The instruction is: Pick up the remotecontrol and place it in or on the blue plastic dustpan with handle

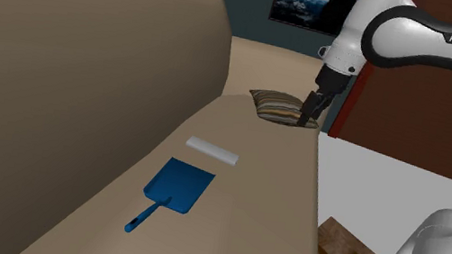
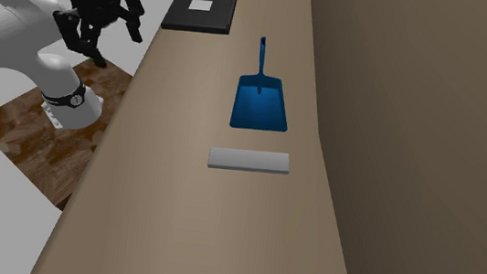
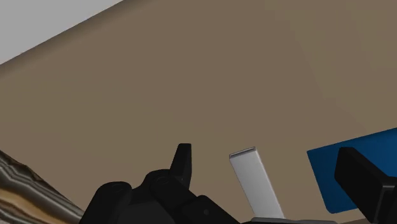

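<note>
The remote control (image 1: 212, 150) is a plain light-grey bar lying flat on the tan sofa seat (image 1: 258, 208). Just beside it lies the blue dustpan (image 1: 180, 185), its handle pointing away from the remote. In the second exterior view the remote (image 2: 248, 160) lies crosswise below the dustpan (image 2: 261, 106). My gripper (image 1: 311, 111) hangs open and empty above the seat's outer edge, well away from both and near a striped cushion. In the wrist view, the remote (image 3: 256, 183) and a corner of the dustpan (image 3: 347, 168) show beyond the spread fingers of the gripper (image 3: 273, 175).
A striped cushion (image 1: 277, 108) lies at the seat's far end in the shoulder view. A flat black object (image 2: 201, 10) with a white label lies at the other end. The tall sofa back (image 1: 67, 81) borders the seat. A brown rug (image 2: 40, 130) covers the floor beside the sofa.
</note>
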{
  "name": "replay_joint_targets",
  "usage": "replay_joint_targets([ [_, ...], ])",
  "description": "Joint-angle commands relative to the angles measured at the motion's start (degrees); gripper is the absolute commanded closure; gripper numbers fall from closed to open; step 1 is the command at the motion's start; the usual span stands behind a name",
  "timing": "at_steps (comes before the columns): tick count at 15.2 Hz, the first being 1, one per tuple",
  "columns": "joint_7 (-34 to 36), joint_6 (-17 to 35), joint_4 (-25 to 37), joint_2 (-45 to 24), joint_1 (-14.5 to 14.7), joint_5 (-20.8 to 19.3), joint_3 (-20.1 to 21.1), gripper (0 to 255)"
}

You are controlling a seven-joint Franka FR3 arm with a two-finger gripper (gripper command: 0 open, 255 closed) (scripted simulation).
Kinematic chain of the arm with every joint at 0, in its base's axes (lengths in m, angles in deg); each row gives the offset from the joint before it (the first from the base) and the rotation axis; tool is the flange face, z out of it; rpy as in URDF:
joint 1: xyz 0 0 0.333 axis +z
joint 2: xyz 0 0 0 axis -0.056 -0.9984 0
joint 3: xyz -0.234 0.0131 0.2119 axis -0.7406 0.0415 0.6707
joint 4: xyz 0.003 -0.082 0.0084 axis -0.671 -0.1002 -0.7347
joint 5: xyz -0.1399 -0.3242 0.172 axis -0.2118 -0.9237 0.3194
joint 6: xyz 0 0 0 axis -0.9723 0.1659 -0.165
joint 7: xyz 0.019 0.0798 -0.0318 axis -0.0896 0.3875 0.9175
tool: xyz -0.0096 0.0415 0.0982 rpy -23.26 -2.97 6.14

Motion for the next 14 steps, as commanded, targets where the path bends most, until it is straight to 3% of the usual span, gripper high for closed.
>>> replay_joint_targets([
  [1,-0.52,2.53,0.71,-3.57,0.31,-0.03,0.29,0],
  [14,-3.10,15.87,11.55,-30.51,1.87,-1.59,2.38,0],
])
